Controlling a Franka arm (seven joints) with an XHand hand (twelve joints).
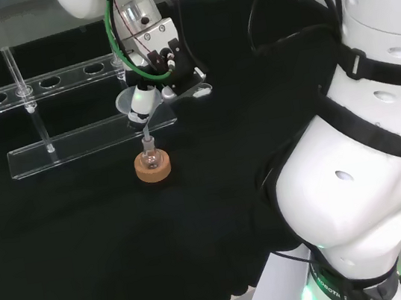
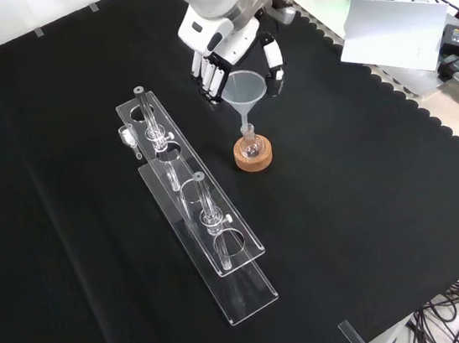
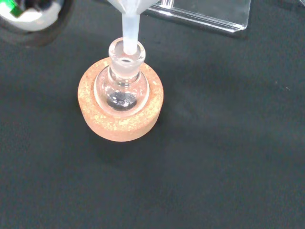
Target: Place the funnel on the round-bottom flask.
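1 flask [image 3: 121,88] on 1 cork ring [image 3: 120,124] takes 1 funnel [image 2: 245,93], pinched by the fingers [image 2: 273,62].

The hand [image 2: 227,53] reaches in from above, fingers and thumb around the rim of a clear funnel [image 2: 245,93]. Its stem enters the neck of a round-bottom flask [image 2: 250,146] on a cork ring [image 2: 253,156]. A clear test-tube rack [image 2: 195,201] stands to the left.

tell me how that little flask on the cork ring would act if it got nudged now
The round-bottom flask looks like thin clear glass, so probably light and fragile. Its rounded base would likely roll without the cork ring cradling it. With the funnel stem in its neck, and the hand holding the funnel, it seems steady and not apt to tip.
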